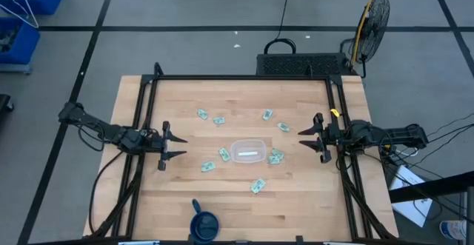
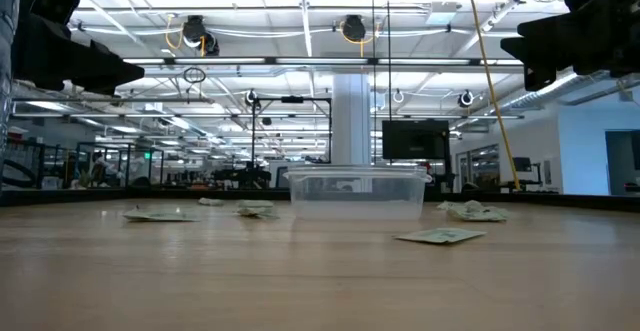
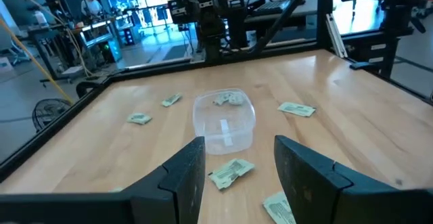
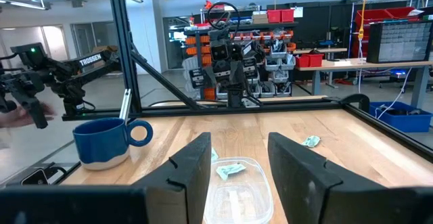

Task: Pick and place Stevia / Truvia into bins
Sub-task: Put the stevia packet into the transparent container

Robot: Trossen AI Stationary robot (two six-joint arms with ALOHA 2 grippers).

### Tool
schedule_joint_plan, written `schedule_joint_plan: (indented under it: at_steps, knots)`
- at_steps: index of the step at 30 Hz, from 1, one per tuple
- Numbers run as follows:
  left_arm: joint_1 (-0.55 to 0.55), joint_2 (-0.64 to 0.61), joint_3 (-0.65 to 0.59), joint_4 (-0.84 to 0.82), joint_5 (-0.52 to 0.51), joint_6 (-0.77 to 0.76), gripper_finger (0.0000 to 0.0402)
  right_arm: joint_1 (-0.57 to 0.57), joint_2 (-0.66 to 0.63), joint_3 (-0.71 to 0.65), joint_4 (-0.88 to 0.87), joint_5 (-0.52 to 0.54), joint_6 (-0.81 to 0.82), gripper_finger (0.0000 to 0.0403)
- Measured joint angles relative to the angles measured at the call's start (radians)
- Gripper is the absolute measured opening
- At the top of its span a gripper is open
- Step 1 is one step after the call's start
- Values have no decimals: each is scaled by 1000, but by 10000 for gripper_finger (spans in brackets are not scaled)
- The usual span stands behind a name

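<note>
The small clear plastic tub [image 1: 247, 152] sits mid-table with no packet inside. Little green-and-white paper sachets [image 1: 208, 166] lie scattered all around it. The left claw [image 1: 175, 146] and right claw [image 1: 304, 138] wait on either side, both partly open and empty, probably ready to grab.

Robotics lab: parts shelves [image 4: 270, 31], floor fan [image 1: 374, 15].

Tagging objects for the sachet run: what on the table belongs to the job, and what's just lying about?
Job:
- green-white sachets, scattered on the table
- clear tub, mid-table, no sachet inside
- left gripper and right gripper, both open, either side of the tub

Lying about:
- blue mug, at the table's near edge
</note>
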Motion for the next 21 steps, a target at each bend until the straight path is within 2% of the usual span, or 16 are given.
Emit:
schedule_joint_plan:
  at_steps: [5, 11, 21]
  knots:
    - [0, 0, 0, 50, 0, -42, 182, 0, 0, 0, 0, 0, 0, 141]
    - [0, 0, 0, 131, 1, -230, 182, 0, 0, 0, 0, 0, 0, 141]
    - [0, 0, 0, 171, 1, -255, 182, 0, 0, 0, 0, 0, 0, 141]
